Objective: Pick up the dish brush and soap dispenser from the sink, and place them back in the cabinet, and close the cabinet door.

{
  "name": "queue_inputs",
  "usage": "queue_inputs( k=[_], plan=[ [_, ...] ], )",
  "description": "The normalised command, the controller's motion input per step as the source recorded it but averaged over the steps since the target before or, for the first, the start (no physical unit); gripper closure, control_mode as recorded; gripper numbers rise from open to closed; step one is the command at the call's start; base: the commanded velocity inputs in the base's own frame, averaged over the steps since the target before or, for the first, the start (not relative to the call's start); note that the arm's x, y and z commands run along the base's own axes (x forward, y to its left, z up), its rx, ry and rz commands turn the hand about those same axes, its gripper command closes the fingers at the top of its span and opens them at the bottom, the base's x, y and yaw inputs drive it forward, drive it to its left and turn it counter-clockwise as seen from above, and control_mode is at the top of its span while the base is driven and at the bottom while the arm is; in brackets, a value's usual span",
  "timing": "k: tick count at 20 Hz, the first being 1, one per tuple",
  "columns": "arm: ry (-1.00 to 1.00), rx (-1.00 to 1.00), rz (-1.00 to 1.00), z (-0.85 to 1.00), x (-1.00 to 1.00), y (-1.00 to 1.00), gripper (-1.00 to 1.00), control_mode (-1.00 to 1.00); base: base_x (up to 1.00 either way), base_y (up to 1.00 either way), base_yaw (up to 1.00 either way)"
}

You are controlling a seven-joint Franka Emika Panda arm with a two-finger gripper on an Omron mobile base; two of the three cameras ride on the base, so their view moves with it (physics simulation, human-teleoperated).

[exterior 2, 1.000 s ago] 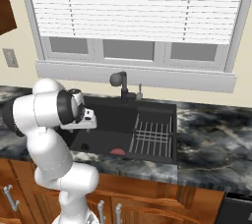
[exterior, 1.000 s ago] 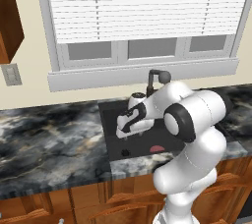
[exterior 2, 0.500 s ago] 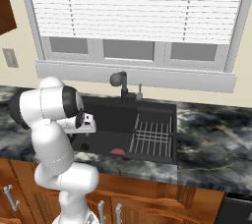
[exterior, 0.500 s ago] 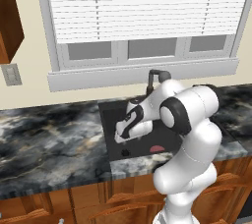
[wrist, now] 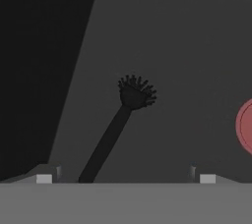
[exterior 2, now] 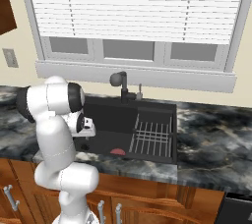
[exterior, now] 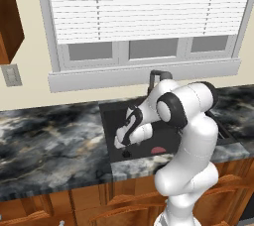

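Low inside the sink, arm bent down, gripper wide open above dish brush.

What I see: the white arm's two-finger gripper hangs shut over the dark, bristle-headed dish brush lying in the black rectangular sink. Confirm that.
One thing is wrong: the gripper is open, not shut. The hand view shows its fingertips standing wide apart, with the dish brush lying on the floor of the sink ahead of them. The rest holds.
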Motion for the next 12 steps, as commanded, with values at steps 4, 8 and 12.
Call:
queue_inputs(
  k=[4,8,12],
  plan=[
    [0.00,0.00,0.00,-0.22,0.18,0.12,-1.00,-1.00,0.00,0.00,0.00],
    [0.00,0.00,0.00,-0.20,0.07,0.05,-1.00,-1.00,0.00,0.00,0.00],
    [0.00,0.00,0.00,-0.20,0.00,0.00,-1.00,-1.00,0.00,0.00,0.00]
  ],
)
